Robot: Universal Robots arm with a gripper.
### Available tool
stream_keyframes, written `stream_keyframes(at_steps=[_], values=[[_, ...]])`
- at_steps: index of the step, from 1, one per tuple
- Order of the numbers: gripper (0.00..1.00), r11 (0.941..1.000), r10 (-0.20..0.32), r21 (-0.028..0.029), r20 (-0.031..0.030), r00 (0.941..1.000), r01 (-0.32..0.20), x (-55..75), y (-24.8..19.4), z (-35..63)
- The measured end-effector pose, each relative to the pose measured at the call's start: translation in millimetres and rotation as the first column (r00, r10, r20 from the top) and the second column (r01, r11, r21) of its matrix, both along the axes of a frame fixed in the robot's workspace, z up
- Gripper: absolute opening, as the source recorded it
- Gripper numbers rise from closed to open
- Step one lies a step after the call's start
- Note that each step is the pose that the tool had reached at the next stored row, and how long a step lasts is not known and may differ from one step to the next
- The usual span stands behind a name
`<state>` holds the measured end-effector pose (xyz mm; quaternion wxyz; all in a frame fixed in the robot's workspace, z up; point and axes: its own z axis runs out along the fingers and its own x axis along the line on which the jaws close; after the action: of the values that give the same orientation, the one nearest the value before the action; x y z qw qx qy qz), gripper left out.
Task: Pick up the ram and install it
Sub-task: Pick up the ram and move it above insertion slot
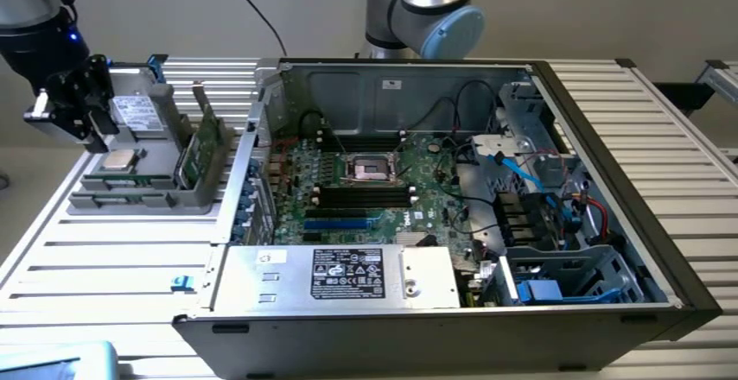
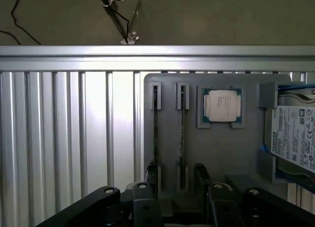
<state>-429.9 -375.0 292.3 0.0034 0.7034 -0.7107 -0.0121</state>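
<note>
Two ram sticks stand on edge in the slots of a grey holder [image 1: 138,197] at the exterior view's left. One ram [image 1: 210,144] shows its green face there. In the wrist view they appear edge-on as thin dark lines, one ram [image 2: 182,133] beside another stick [image 2: 155,133]. My gripper [image 1: 95,129] hangs above the holder's side away from the computer case, apart from the sticks. Its dark fingers [image 2: 201,177] stand open with nothing between them, and my gripper [image 2: 177,182] lines up roughly with the ram. The motherboard's black memory slots [image 1: 363,194] lie inside the case.
The holder also carries a processor chip [image 2: 221,106] and a hard drive [image 2: 295,141]. The open computer case [image 1: 600,138] fills the middle of the ribbed metal table [image 1: 104,268], with its power supply [image 1: 340,274] in front and cables at the exterior view's right.
</note>
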Motion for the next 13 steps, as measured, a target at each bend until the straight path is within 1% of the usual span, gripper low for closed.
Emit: stream_keyframes(at_steps=[4, 5, 10, 13], values=[[0.43, 0.9999, 0.0, -0.0156, 0.0002, 1.0, 0.0, -3.0, 0.7, -4.4], [0.43, 0.9998, 0.0, -0.0185, 0.0007, 1.0, 0.0, -3.7, 0.8, -5.7], [0.43, 0.9998, 0.0, -0.0212, 0.0098, 1.0, 0.0, -3.8, 0.8, -11.8], [0.43, 0.9998, 0.0, -0.0222, 0.0125, 0.9999, 0.0, -3.7, 0.7, -16.2]])
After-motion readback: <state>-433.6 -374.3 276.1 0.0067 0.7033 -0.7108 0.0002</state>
